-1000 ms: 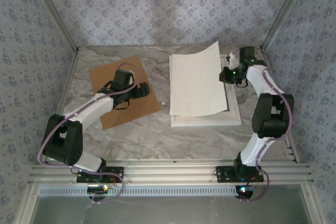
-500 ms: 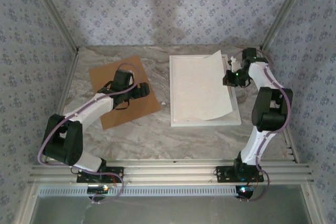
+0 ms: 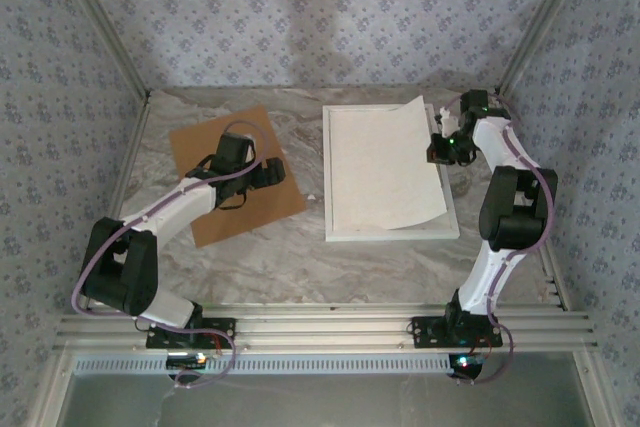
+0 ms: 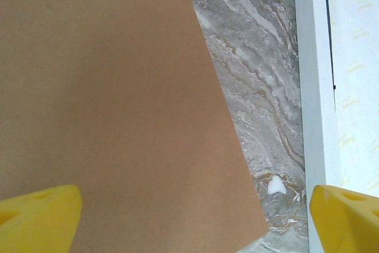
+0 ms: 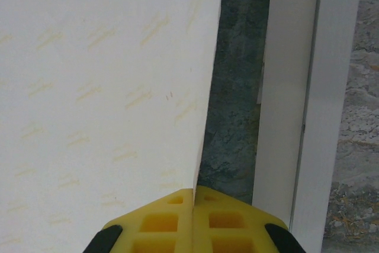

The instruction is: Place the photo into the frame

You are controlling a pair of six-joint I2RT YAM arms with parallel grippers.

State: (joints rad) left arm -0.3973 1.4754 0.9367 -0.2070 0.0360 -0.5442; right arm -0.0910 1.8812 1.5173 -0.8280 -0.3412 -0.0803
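Note:
The photo [image 3: 385, 162] lies white back up over the white frame [image 3: 390, 233]. Its right edge is still lifted and pinched by my right gripper [image 3: 437, 147], which is shut on it. In the right wrist view the yellow fingertips [image 5: 177, 223] are closed on the sheet's edge [image 5: 100, 75], with the frame's moulding [image 5: 308, 87] to the right and dark glass between. My left gripper [image 3: 278, 172] hovers open over the right part of the brown backing board [image 3: 225, 147]. In the left wrist view the board [image 4: 118, 87], the frame [image 4: 314, 87] and the photo [image 4: 358, 87] show beyond that gripper [image 4: 195, 217].
A small white chip [image 4: 276, 185] lies on the marble tabletop [image 3: 300, 247] between board and frame. Patterned walls close the back and both sides. Aluminium rails [image 3: 330, 327] run along the near edge by the arm bases.
The right gripper carried the photo right and down, so the sheet now lies flatter and more squarely over the frame. The left arm has not moved.

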